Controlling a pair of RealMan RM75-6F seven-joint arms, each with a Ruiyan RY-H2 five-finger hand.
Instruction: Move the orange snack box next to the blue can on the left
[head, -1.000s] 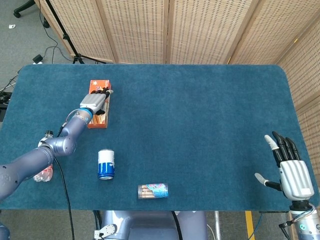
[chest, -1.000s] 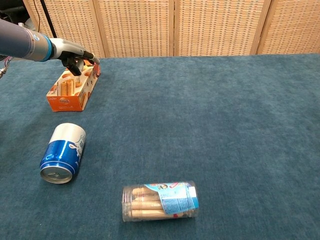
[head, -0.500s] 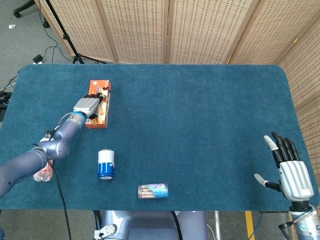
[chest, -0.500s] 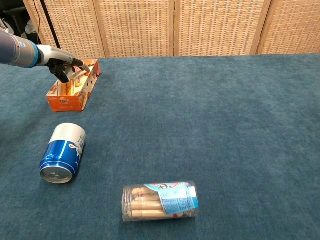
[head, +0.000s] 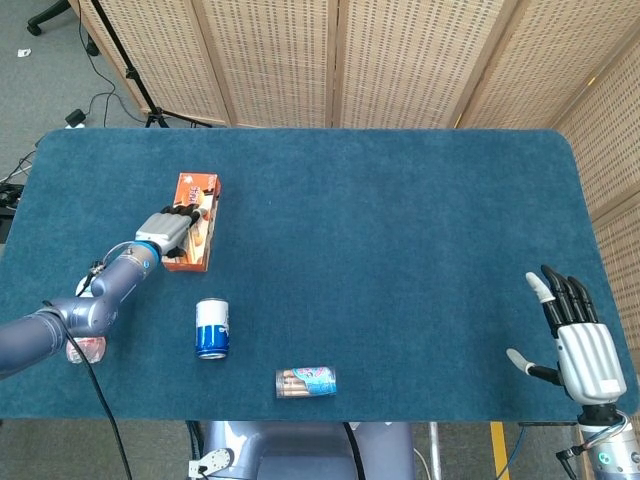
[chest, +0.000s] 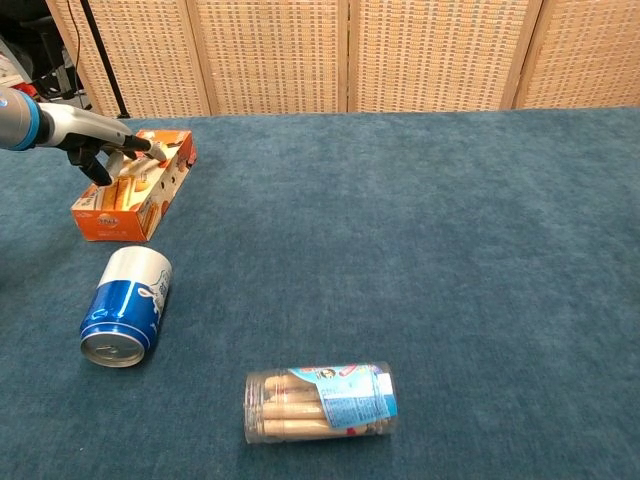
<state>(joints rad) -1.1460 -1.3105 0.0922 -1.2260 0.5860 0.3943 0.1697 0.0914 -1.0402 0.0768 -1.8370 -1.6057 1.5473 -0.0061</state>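
Left robot hand (head: 167, 230) rests flat on the orange cardboard snack box (head: 192, 223), upper left of frame.
Fingers extended, not clasping; box could slip free or skew before reaching the blue metal can (head: 212, 328) lying on the table (head: 400, 250).

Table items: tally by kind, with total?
Orange snack box: 1
Blue can, on its side: 1
Clear snack tube, on its side: 1
Crumpled plastic bottle at the table's left edge: 1
Total: 4

High overhead head view, low close chest view; shared blue table (head: 400, 250) left half.
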